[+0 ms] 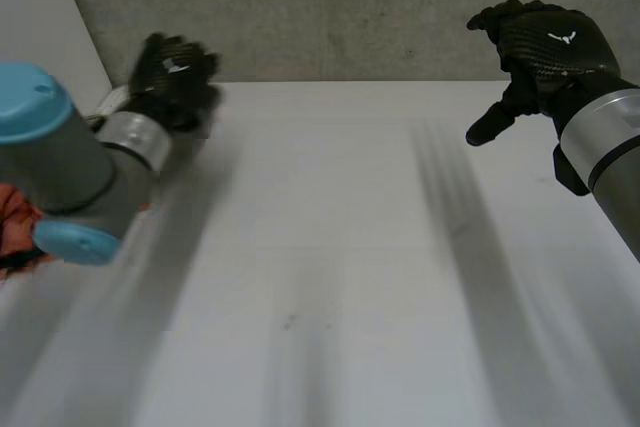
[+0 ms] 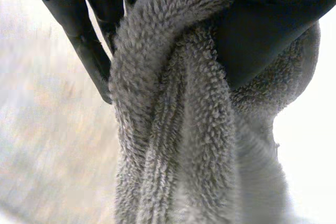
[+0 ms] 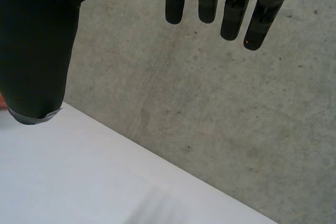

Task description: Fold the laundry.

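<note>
The left hand [image 1: 172, 72] was clenched on a grey terry towel [image 2: 178, 129]. In the left wrist view its dark fingers [image 2: 79, 30] lay against one side of a bunched fold and the thumb [image 2: 273, 19] pressed on the other, and the rest of the cloth hung down from the grip in thick ridges. This hand was near the far left corner of the white tabletop [image 1: 350, 277], at the end of the left arm [image 1: 70, 162] with its light-blue caps.

The right hand [image 1: 545, 47] was released and held nothing, with its fingers [image 3: 231, 14] straight and apart from its thumb [image 3: 37, 51]. It was raised near the far right corner of the tabletop, in front of a grey concrete wall [image 1: 350, 7].

An orange cloth [image 1: 18, 227] lay at the left edge of the tabletop, partly behind the left arm.
</note>
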Available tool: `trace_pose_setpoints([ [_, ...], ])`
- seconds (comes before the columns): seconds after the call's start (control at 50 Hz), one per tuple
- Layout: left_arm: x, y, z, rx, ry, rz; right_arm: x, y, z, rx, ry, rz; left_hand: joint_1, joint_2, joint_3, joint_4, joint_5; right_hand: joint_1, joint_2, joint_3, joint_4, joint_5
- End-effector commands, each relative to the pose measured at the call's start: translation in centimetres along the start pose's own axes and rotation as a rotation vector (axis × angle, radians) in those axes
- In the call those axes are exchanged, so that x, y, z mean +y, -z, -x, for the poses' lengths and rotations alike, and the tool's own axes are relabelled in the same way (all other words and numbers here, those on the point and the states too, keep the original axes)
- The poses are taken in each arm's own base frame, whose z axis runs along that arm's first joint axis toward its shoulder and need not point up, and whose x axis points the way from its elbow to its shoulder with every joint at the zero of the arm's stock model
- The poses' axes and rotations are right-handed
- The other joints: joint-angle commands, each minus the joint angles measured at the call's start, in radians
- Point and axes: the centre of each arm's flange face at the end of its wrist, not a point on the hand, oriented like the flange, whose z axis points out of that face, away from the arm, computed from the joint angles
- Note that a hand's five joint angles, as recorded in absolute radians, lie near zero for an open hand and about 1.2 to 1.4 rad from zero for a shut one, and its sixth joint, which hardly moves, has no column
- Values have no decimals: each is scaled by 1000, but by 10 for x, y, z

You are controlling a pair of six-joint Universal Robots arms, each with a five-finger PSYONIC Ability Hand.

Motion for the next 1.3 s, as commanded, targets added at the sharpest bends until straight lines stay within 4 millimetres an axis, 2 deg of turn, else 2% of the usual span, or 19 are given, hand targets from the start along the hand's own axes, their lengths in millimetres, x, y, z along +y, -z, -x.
trace_pose_setpoints([
  [0.02, -66, 77, -111, 323, 228, -72, -5, -3, -15, 44, 2, -15, 297, 213, 222, 203, 276, -16, -37, -32, -49, -61],
  [0.06, -70, 94, -130, 388, 237, -67, -6, -4, -19, 56, 3, -17, 297, 213, 222, 203, 276, -16, -37, -32, -49, -61],
  [0.08, -71, 101, -140, 416, 236, -63, -7, -4, -21, 60, 4, -20, 187, 103, 112, 92, 166, -16, -37, -32, -49, -61],
  [0.1, -67, 109, -153, 456, 228, -43, -7, -4, -23, 66, 4, -19, -529, -613, -605, -624, -550, -16, -37, -32, -49, -61],
  [0.12, -64, 111, -157, 467, 221, -30, -7, -4, -24, 68, 3, -19, -888, -972, -963, -982, -909, -16, -37, -32, -49, -61],
  [0.14, -60, 112, -160, 472, 215, -15, -7, -4, -24, 68, 4, -19, -925, -1009, -1000, -1019, -946, -16, -37, -32, -49, -61],
  [0.22, -56, 105, -152, 427, 182, 6, -6, -5, -24, 66, 4, -16, -925, -1009, -1000, -1019, -946, -16, -37, -32, -49, -61],
  [0.3, -49, 80, -105, 261, 158, 28, -3, -5, -22, 57, 21, -1, -925, -1009, -1000, -1019, -946, -16, -37, -32, -49, -61],
  [0.32, -50, 74, -86, 209, 157, 27, -2, -4, -19, 49, 49, 5, -925, -1009, -1000, -1019, -946, -16, -37, -32, -49, -61],
  [0.38, -49, 68, -62, 147, 153, 30, 1, -4, -17, 36, 110, 21, -925, -1009, -1000, -1019, -946, -16, -37, -32, -49, -61],
  [0.46, -32, 64, -33, 86, 145, 101, 25, -7, -11, -22, 242, 130, -925, -1009, -1000, -1019, -946, -16, -37, -32, -49, -61],
  [0.5, -13, 64, -20, 75, 142, 177, 41, -3, -1, -82, 322, 208, -925, -1009, -1000, -1019, -946, -16, -37, -32, -49, -61],
  [0.54, -2, 67, -16, 90, 145, 226, 49, 1, 10, -131, 366, 249, -921, -1005, -996, -1015, -942, -16, -37, -32, -49, -61],
  [0.62, 22, 81, -17, 167, 180, 358, 78, 14, 49, -293, 453, 333, -897, -982, -973, -992, -919, -16, -37, -32, -49, -61],
  [0.7, 48, 96, -19, 204, 214, 489, 92, 22, 80, -402, 469, 326, -848, -932, -923, -942, -869, -16, -37, -32, -49, -61],
  [0.84, 74, 102, -7, 147, 231, 568, 106, 7, 115, -527, 421, 250, -798, -882, -873, -892, -819, -16, -37, -32, -49, -61],
  [0.94, 86, 109, -2, 104, 273, 599, 113, -21, 152, -609, 310, 197, -777, -862, -853, -872, -798, -16, -37, -32, -49, -61],
  [1.1, 78, 123, 5, 60, 323, 586, 148, -58, 173, -633, 287, 242, -780, -864, -855, -875, -801, -16, -37, -32, -49, -61],
  [1.3, 73, 126, 7, 43, 321, 556, 170, -81, 168, -515, 382, 308, -795, -879, -870, -889, -816, -16, -37, -32, -49, -61],
])
